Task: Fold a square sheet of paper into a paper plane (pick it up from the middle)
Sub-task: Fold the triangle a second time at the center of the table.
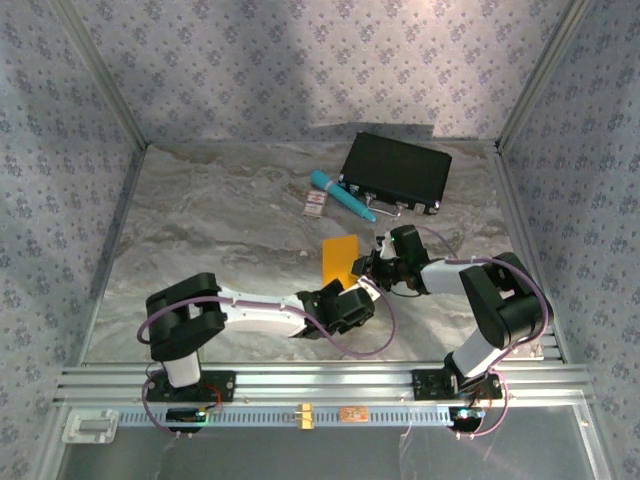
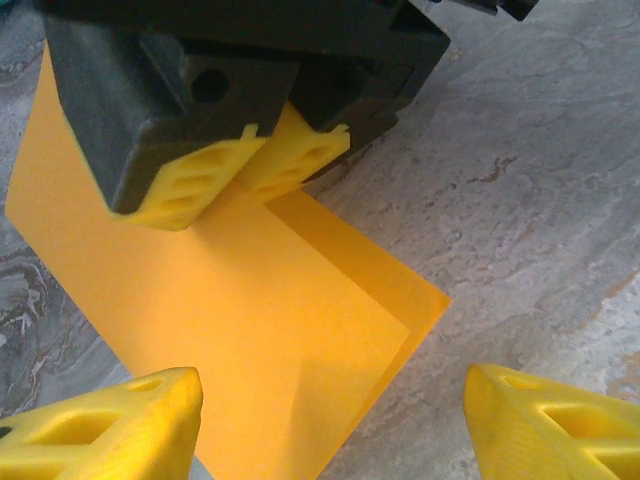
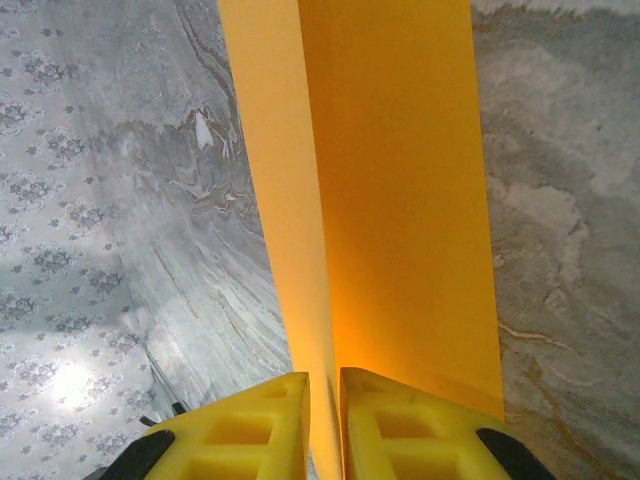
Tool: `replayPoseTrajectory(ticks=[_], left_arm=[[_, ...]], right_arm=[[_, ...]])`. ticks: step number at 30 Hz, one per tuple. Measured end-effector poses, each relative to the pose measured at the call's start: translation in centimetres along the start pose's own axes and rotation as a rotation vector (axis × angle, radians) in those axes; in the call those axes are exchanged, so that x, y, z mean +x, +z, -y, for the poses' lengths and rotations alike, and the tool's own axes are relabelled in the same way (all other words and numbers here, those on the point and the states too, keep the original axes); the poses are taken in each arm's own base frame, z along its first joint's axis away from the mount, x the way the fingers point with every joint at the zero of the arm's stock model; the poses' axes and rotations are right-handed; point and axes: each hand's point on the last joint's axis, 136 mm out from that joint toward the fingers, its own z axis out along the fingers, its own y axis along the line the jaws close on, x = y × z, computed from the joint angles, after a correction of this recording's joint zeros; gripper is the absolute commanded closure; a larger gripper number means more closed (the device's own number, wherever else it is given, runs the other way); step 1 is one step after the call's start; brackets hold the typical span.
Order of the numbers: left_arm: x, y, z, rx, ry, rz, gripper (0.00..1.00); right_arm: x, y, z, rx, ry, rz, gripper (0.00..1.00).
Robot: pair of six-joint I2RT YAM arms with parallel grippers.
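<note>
The square sheet of paper (image 1: pixel 339 259) is orange-yellow and folded over into two layers, a rectangle rather than a pointed paper plane. It lies at mid-table. My right gripper (image 1: pixel 366 268) is shut on its right edge. In the right wrist view the paper (image 3: pixel 400 180) runs up from between the pinching fingers of that gripper (image 3: pixel 325 405). My left gripper (image 1: pixel 347 300) stands open at the sheet's near side. In the left wrist view its fingertips straddle the corner of the paper (image 2: pixel 230 300) without touching it, the left gripper (image 2: pixel 330 430) holding nothing. The right gripper's fingers (image 2: pixel 250 170) clamp the right edge.
A black case (image 1: pixel 395 172) lies at the back right. A teal pen (image 1: pixel 341 194) and a small white-and-red card (image 1: pixel 316 205) lie just left of the case. Patterned walls close in the marble table (image 1: pixel 200 230) on three sides.
</note>
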Motion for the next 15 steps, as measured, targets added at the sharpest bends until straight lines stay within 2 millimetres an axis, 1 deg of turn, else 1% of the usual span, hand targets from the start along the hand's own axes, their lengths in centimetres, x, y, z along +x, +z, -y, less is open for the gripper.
replayPoseTrajectory(ticks=[4,15], left_arm=[[0.01,0.44,-0.1,-0.021,0.008,-0.005,0.39],[-0.16,0.5,-0.2,-0.029,0.004,0.001,0.58]], right_arm=[[0.0,0.0,0.0,0.0,0.0,0.0,0.83],[-0.13,-0.07,0.05,0.0,0.003,0.003,0.84]])
